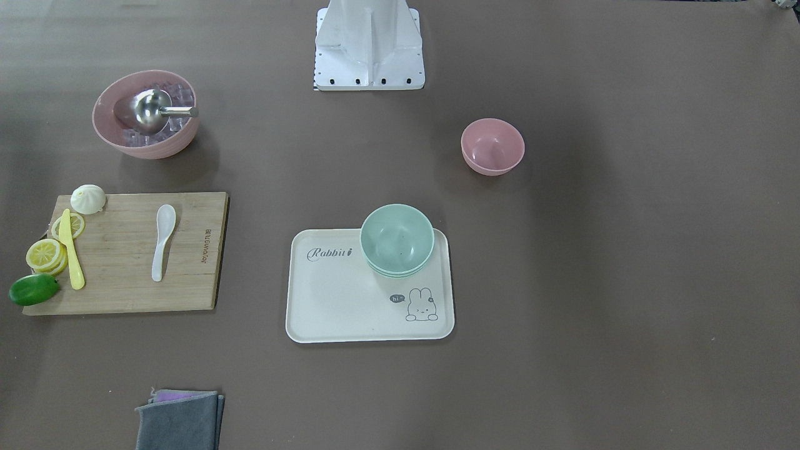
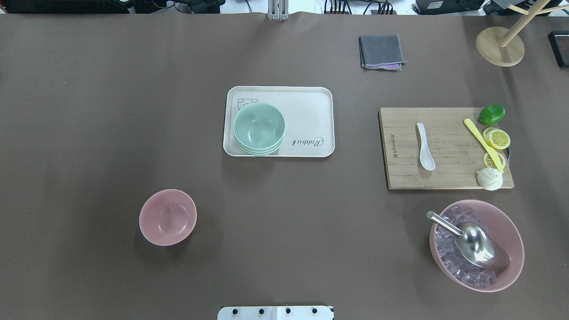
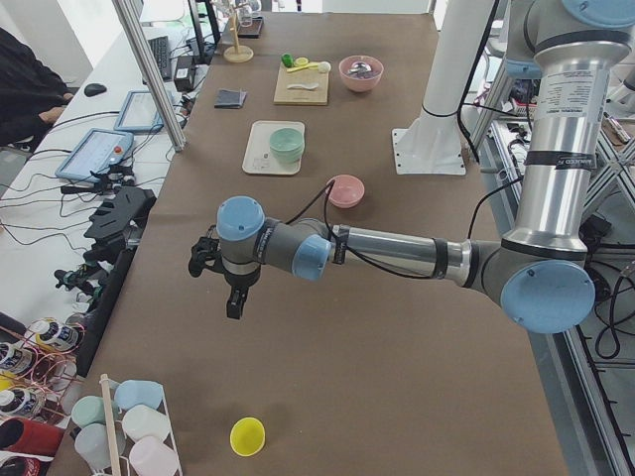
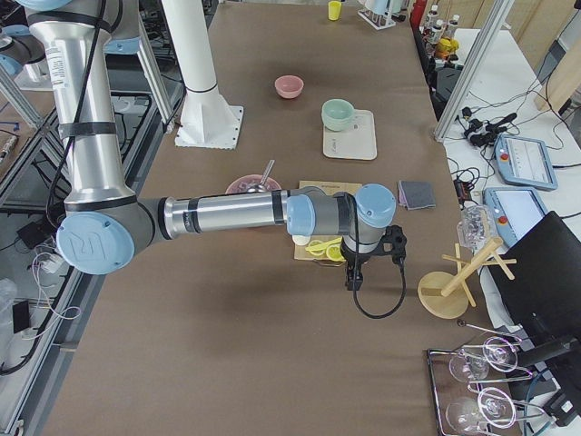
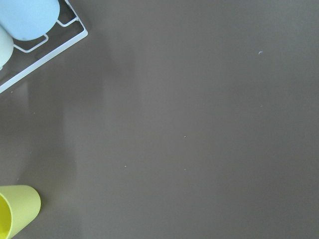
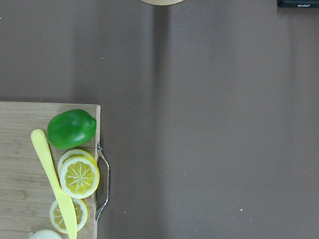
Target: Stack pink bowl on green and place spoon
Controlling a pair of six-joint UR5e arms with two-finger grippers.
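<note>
Toward the overhead view's left, the small pink bowl [image 2: 167, 217] sat upright and empty. It looked light, rigid and slick, so a pinch on the rim seemed best. At centre, the green bowls [image 2: 258, 126] stood stacked on the tray [image 2: 311, 111]. Rightward, the thin white spoon [image 2: 425, 146] lay on the cutting board [image 2: 444, 178], likely best pinched across its handle. Whether the left gripper [image 3: 231, 302] or the right gripper [image 4: 351, 277] stood open could not be told.

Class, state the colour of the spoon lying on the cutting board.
White spoon, best in overhead view.
</note>
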